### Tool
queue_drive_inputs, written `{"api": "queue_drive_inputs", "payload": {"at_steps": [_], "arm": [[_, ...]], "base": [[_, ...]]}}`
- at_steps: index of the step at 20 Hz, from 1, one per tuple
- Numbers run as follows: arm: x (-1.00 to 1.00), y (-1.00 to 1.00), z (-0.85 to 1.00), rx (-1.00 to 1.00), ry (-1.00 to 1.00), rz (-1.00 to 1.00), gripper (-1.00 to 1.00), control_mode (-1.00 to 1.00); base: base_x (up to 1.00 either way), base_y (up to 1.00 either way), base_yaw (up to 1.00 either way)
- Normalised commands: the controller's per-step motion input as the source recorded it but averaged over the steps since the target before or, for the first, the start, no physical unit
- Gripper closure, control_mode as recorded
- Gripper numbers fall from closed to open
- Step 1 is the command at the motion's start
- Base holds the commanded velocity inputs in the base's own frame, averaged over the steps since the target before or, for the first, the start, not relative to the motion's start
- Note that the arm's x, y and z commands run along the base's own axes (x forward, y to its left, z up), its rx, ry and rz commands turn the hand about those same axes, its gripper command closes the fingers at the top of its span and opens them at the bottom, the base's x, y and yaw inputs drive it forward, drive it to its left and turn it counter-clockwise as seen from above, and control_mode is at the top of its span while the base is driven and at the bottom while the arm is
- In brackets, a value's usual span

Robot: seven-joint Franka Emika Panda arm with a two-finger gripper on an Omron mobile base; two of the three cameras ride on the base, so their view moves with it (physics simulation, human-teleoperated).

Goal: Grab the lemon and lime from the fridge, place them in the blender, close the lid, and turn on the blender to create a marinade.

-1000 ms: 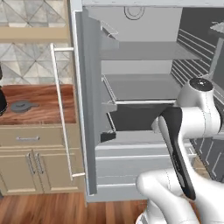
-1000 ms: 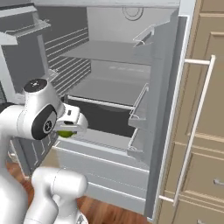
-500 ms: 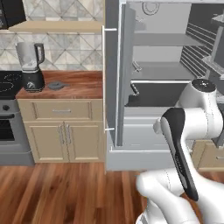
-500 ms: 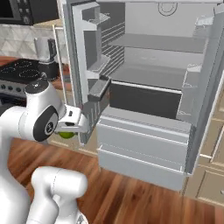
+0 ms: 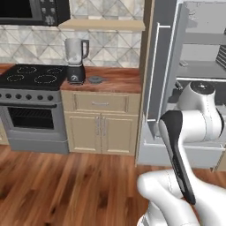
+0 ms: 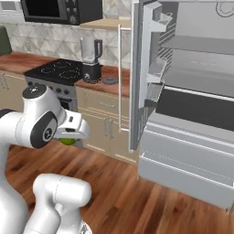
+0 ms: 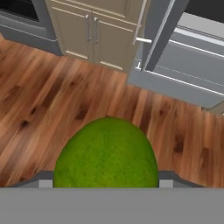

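base turned from fridge (image 6: 183, 91) toward blender (image 5: 76, 61), pincer (image 7: 105, 181) grasping lime (image 7: 106, 153) (round, bright green, pebbled)

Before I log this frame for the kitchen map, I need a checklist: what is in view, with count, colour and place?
lime: one, bright green, held in the hand.
blender: one, black base, translucent grey jar, on the counter beside the stove.
lid: one, dark grey, on the counter right of the blender.
stove: one, black top, grey oven front, left of the counter.
microwave: one, black, above the stove.
cabinets: two, beige, under the wooden counter.
fridge: one, grey, door open, white bar handle.
floor: brown wood planks.
hand: one, white, closed on the lime, over the floor.
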Motion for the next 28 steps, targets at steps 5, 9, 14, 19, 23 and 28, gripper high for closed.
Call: {"api": "queue_drive_inputs", "payload": {"at_steps": [5, 9, 14, 19, 23, 28], "arm": [[0.00, 0.00, 0.00, 0.00, 0.00, 0.00, 1.00, 1.00], [0.00, 0.00, 0.00, 0.00, 0.00, 0.00, 1.00, 1.00], [0.00, 0.00, 0.00, 0.00, 0.00, 0.00, 1.00, 1.00], [0.00, 0.00, 0.00, 0.00, 0.00, 0.00, 1.00, 1.00], [0.00, 0.00, 0.00, 0.00, 0.00, 0.00, 1.00, 1.00], [0.00, 0.00, 0.00, 0.00, 0.00, 0.00, 1.00, 1.00]], "base": [[0.98, 0.99, 0.00], [1.00, 0.88, -0.01], [0.70, 0.97, -0.02], [0.67, 1.00, -0.12], [0.77, 1.00, -0.23], [0.64, 0.92, -0.26]]}}
